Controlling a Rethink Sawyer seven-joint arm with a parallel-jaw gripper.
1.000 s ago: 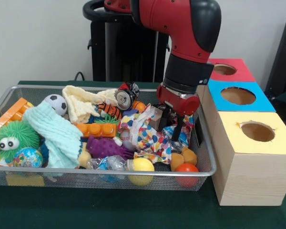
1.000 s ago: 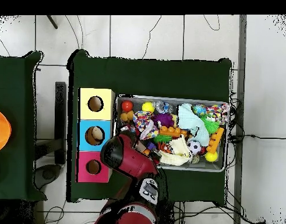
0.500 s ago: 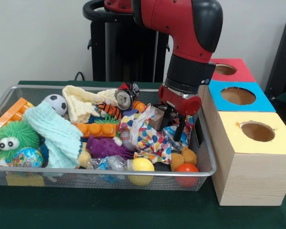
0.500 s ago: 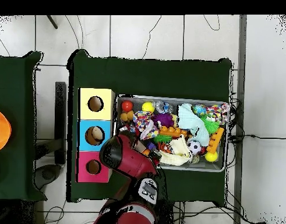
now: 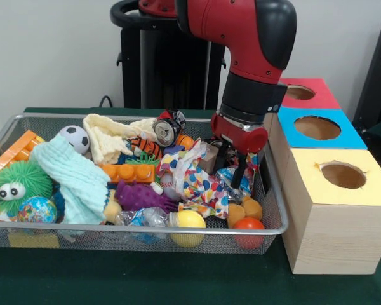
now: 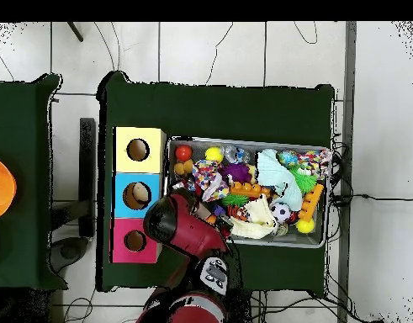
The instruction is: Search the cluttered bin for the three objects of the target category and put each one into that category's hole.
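Down in the wire basket (image 5: pixel 13 121) by the boxes (image 5: pixel 333 210), gripper (image 5: pixel 231 169) over a crushed bottle (image 5: pixel 236 180) to grab it; jaws open.

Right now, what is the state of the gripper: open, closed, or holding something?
The gripper is down in the cluttered bin, around a crushed plastic bottle; it is open.

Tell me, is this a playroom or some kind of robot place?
Probably a robot test lab, not a playroom. A red robot arm reaches into a wire basket full of toys on a green table, beside wooden boxes with holes on top. Cables trail over the tiled floor.
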